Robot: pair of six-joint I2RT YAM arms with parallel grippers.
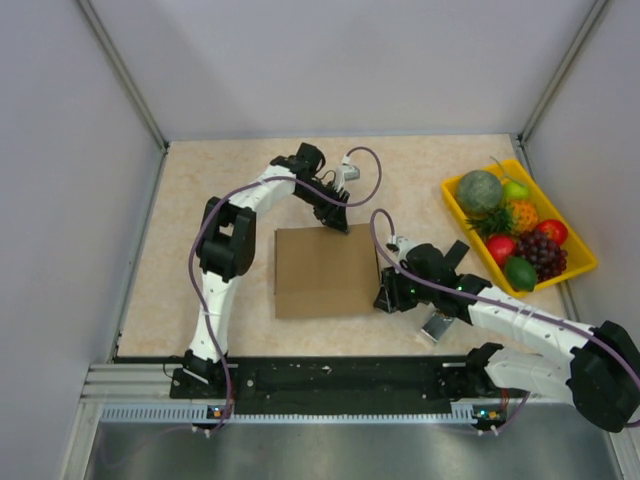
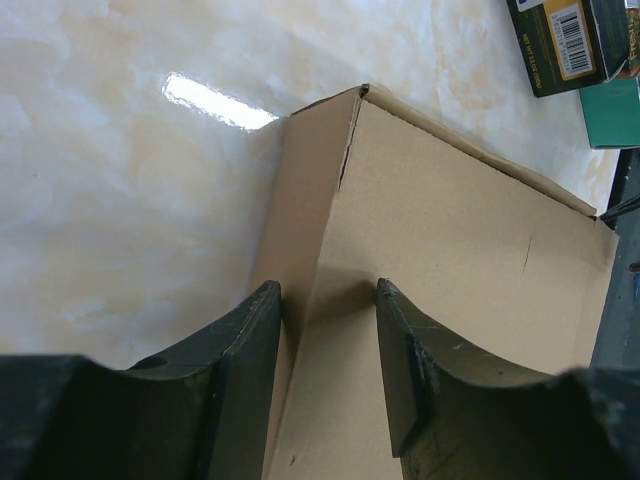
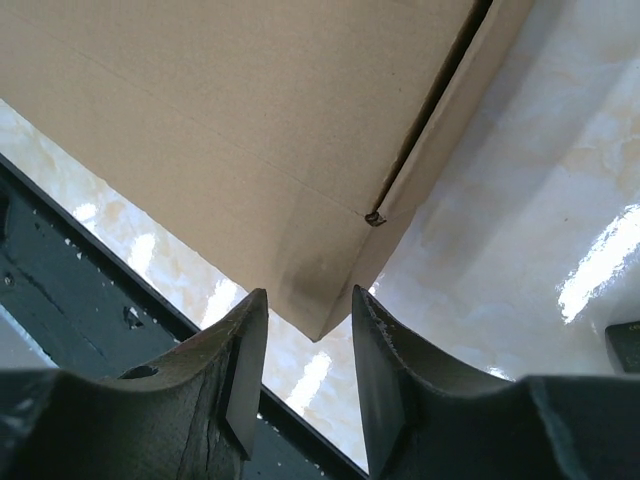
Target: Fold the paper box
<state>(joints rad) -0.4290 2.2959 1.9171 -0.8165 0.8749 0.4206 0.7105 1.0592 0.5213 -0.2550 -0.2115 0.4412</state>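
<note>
Your paper box (image 1: 325,272) lies closed and flat-topped in the middle of the table (image 1: 200,200), its brown top face up, between the two arms. The yellow tray (image 1: 555,278) of fruit sits well apart from it, at the right edge.

Your left gripper (image 2: 328,292) is at the box's far edge, short of the right corner. In the left wrist view its fingers (image 2: 245,360) straddle the upper edge there, one beside the side wall and the other on the top face. They stand partly apart, and you cannot tell whether they are actually clamping the cardboard.

Your right gripper (image 3: 308,298) is at the near right corner. Its fingers (image 3: 385,360) are also apart, and the very tip of that corner pokes into the gap between them (the side seam shows just above it). Whether the pads are pressing on the corner cannot be told from these views.
</note>
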